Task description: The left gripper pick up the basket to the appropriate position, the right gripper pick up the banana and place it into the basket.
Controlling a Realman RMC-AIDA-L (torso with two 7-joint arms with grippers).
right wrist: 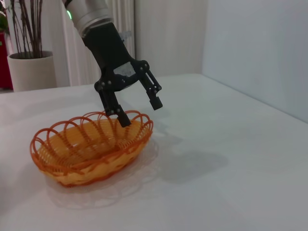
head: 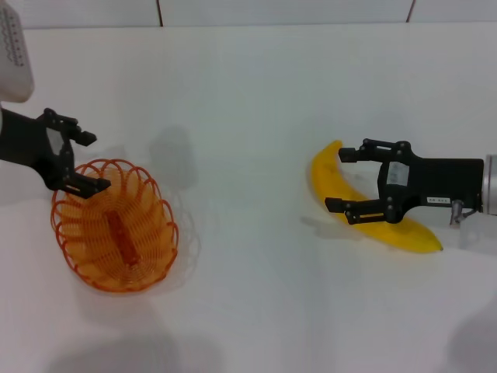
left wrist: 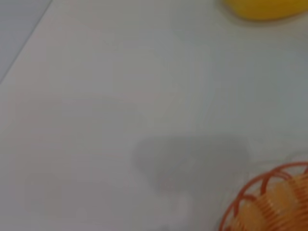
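At the left of the head view, the left pincer (head: 84, 162) hangs wide open over the far rim of the orange wire basket (head: 116, 225), one finger dipping just inside the loops and gripping nothing. The basket sits on the white surface (head: 248, 116). At the right, the right pincer (head: 340, 179) is spread open above the banana (head: 365, 210), not yet closed.

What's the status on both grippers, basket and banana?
Left gripper open over the basket rim, one finger inside, one outside, not closed. Right gripper open above the banana, no grasp. Banana lies on the table. Nothing between.
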